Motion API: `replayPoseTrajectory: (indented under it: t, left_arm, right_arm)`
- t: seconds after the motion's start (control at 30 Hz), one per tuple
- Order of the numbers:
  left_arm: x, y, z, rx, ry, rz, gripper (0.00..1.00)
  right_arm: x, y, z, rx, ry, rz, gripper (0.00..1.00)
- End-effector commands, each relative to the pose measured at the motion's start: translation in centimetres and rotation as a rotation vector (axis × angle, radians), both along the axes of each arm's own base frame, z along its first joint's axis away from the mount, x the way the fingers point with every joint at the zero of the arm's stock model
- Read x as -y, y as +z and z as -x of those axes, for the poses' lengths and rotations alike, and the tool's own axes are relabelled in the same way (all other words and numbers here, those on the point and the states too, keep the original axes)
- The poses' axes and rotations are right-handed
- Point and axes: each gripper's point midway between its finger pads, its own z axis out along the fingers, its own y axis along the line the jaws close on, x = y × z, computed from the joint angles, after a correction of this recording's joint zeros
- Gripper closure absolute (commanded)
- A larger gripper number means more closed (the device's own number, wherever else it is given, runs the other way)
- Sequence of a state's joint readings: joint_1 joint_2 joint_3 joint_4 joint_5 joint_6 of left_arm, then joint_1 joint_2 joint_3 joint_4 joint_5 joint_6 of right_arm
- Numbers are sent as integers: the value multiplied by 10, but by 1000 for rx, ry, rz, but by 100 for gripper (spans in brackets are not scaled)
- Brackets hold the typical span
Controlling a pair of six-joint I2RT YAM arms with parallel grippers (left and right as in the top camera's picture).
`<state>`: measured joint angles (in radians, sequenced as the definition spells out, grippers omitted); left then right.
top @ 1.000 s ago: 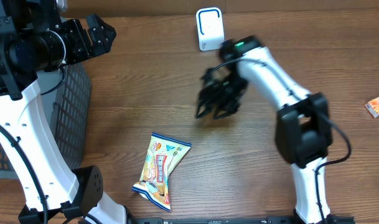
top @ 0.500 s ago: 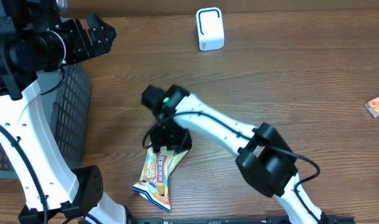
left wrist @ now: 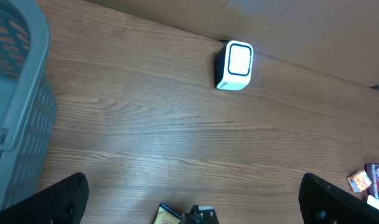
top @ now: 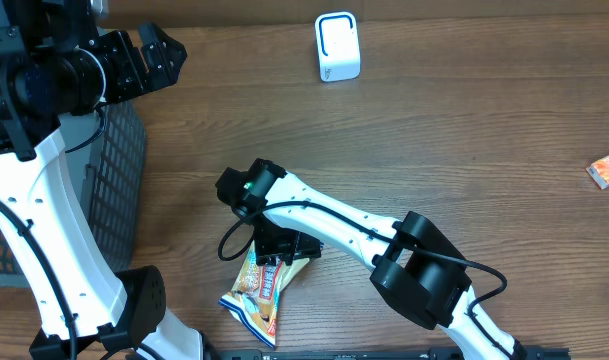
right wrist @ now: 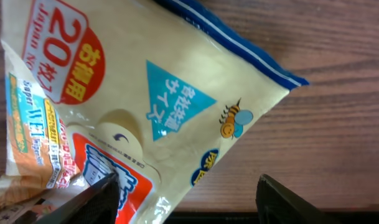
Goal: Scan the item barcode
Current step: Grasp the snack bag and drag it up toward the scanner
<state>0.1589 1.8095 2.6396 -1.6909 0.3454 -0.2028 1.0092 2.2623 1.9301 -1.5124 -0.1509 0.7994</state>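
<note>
Overhead, the right end effector (top: 284, 245) hangs over the far end of the snack packet (top: 256, 292), which lies lengthwise front-to-back near the desk's (top: 464, 150) front edge, well apart from the scanner (top: 337, 47). The left wrist view shows the left end effector (left wrist: 195, 208) spread wide, empty and farther off. The right wrist view alone shows fingers (right wrist: 96, 196) straddling the packet's corner, unclenched.
</note>
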Motion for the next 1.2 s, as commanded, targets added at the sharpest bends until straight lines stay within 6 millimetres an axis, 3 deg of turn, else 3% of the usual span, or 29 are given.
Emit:
replayPoseTrajectory:
  t: [0.0,0.27,0.43,0.5,0.53,0.6,0.7,0.83,0.93,1.07,1.17]
  left_arm:
    - [0,5,2,20,-8,-1,0]
    - [0,5,2,20,-8,-1,0]
    - [0,5,2,20,-8,-1,0]
    - [0,5,2,20,-8,-1,0]
    - [0,5,2,20,-8,-1,0]
    - [0,5,2,20,-8,-1,0]
    - [0,5,2,20,-8,-1,0]
    - [0,5,2,20,-8,-1,0]
    - [0,5,2,20,-8,-1,0]
    - [0,5,2,20,-8,-1,0]
    - [0,5,2,20,-8,-1,0]
  right_arm:
    - [-3,6,15,-8,10,-10,29]
    - [7,-19,28,-37,-28,36,32]
    - [31,-21,-6,65,-38,112,52]
    - [50,-22,-35,105,-14,131,60]
    - [57,-22,-46,116,-11,133,72]
    - [75,-23,-71,145,-41,146,85]
    - [102,-24,-111,184,-87,140,83]
    - [141,-16,-150,183,-123,112,66]
    - [167,4,-169,174,-126,101,53]
    - [185,38,-184,187,-154,84,54]
    - [188,58,-188,194,-173,67,68]
